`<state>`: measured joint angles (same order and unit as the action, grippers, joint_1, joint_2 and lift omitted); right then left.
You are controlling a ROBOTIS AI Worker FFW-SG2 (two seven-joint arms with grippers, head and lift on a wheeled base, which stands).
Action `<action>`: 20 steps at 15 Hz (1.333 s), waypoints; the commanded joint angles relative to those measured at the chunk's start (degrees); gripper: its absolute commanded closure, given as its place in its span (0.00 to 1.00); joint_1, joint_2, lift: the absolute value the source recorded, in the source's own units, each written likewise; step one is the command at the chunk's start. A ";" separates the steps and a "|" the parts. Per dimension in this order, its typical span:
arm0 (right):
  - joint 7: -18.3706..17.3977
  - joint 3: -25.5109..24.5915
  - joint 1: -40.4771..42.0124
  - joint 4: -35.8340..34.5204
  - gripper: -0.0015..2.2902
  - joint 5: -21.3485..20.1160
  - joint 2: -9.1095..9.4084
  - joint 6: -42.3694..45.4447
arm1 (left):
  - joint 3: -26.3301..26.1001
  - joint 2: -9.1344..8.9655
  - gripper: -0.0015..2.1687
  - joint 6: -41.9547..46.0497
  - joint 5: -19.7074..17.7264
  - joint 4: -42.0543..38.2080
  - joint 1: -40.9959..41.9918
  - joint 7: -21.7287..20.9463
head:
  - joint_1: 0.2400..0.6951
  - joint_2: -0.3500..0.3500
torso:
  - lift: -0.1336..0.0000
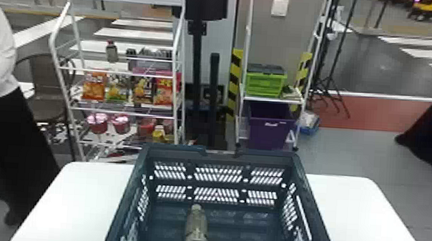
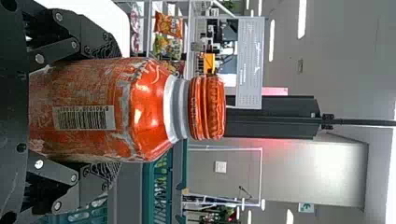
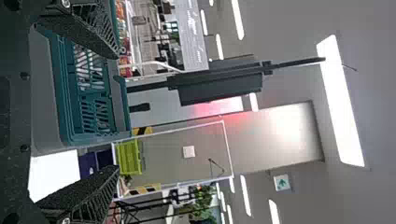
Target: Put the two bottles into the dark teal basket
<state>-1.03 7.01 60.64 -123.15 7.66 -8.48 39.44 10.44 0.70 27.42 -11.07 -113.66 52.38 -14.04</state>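
While your left gripper [image 2: 109, 110] has an orange-red bottle [image 2: 144, 112] between its fingers, your right gripper [image 3: 116, 112] is empty. Left fingers are closed in on both sides of the bottle's body. You've got that bottle upright, orange cap up, shoulder and cap beyond the fingers. In the left wrist view you see the basket near it; can't tell if the bottle is over the basket or beside it.

Right fingers stand wide apart. Past them you see the basket, apart from the fingers as far as you can tell.

Head view: your dark teal basket [image 1: 174, 150] sits on the white table [image 1: 353, 212]. A grey-green bottle [image 1: 196, 224] is in it, left of the middle, close to the near wall, cap on the far side of its body as you see it. You can't tell whether it stands or lies.

Behind the table you have a white rack [image 1: 178, 69] at left with snack bags [image 1: 94, 86], a row of pink cups [image 1: 121, 124] below them and a small bottle [image 1: 111, 52] above. Further right is a second rack [image 1: 247, 41] with a green crate [image 1: 264, 84] above a purple bin [image 1: 266, 134].
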 commanded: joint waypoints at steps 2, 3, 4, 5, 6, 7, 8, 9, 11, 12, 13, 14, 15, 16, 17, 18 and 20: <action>2.17 -0.33 2.82 7.48 0.02 0.96 1.80 8.24 | 2.92 -0.53 0.96 -8.75 0.08 -7.72 -0.52 -0.72 | 0.57 0.50 | 1.00; 2.70 -0.59 3.08 8.36 0.02 0.96 2.24 8.24 | 4.24 -0.70 0.96 -14.90 0.17 -11.94 -1.49 -1.86 | 0.57 0.50 | 1.00; 2.70 -0.59 3.43 8.62 0.02 0.96 2.33 8.06 | 5.38 -0.85 0.96 -20.70 0.26 -16.33 -3.07 -2.48 | 0.57 0.50 | 1.00; 2.78 -0.59 3.70 8.62 0.02 0.96 2.41 7.53 | 6.70 -0.85 0.96 -25.45 0.70 -20.20 -4.74 -2.74 | 0.57 0.50 | 1.00; 2.96 -0.68 4.05 8.54 0.02 0.96 2.59 6.66 | 7.14 -0.85 0.96 -31.77 1.66 -24.33 -7.38 -3.62 | 0.57 0.50 | 1.00; 3.05 -0.76 4.14 8.54 0.02 0.96 2.68 5.42 | 7.93 -0.85 0.96 -41.27 1.84 -28.37 -10.63 -5.03 | 0.57 0.50 | 1.00; 3.05 -0.76 4.40 8.71 0.02 0.96 2.77 5.60 | 7.85 -0.85 0.96 -46.54 2.10 -30.31 -13.18 -5.73 | 0.57 0.50 | 1.00; 3.05 -0.76 4.58 9.15 0.02 0.78 3.03 5.60 | 7.76 -0.85 0.96 -54.63 4.39 -32.94 -17.75 -8.10 | 0.57 0.50 | 1.00; 3.05 -1.29 3.87 9.68 0.03 0.96 3.38 3.49 | 5.38 -0.85 0.96 -80.47 14.85 -35.67 -32.69 -19.97 | 0.57 0.50 | 1.00; 3.05 -1.38 4.05 10.29 0.03 0.96 3.56 4.55 | 3.28 -0.85 0.96 -82.22 18.27 -35.58 -36.65 -22.34 | 0.57 0.50 | 1.00; 3.22 -1.82 4.14 11.17 0.03 0.96 4.26 5.07 | -2.79 -0.85 0.96 -87.32 22.32 -34.53 -41.39 -22.78 | 0.57 0.50 | 1.00; 4.10 -2.35 3.87 11.79 0.03 1.13 4.96 4.72 | -6.74 -0.85 0.95 -90.31 24.08 -32.59 -45.17 -22.78 | 0.57 0.50 | 1.00; 4.37 -2.61 3.78 12.32 0.03 1.40 5.32 4.72 | -10.17 -0.85 0.96 -91.36 25.57 -29.69 -48.25 -22.96 | 0.57 0.50 | 1.00; 4.37 -2.79 3.70 13.02 0.03 1.84 5.32 4.90 | -14.74 -0.85 0.95 -91.36 29.17 -26.26 -51.59 -24.45 | 0.57 0.50 | 1.00; 4.37 -3.23 3.52 13.72 0.03 2.36 5.40 4.90 | -18.61 -0.85 0.96 -91.19 31.46 -21.43 -54.84 -25.42 | 0.57 0.50 | 1.00; 4.45 -3.40 3.35 14.16 0.03 2.89 5.40 4.72 | -20.81 -0.85 0.95 -91.19 31.90 -16.60 -57.74 -26.21 | 0.57 0.50 | 1.00; 4.45 -3.93 3.26 14.69 0.03 3.24 5.67 4.37 | -24.94 -0.85 0.95 -89.78 33.74 -5.96 -63.54 -29.81 | 0.57 0.50 | 1.00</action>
<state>3.43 3.45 63.96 -108.80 10.71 -2.98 44.04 -11.61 0.01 -63.29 21.29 -126.50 -7.37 -42.73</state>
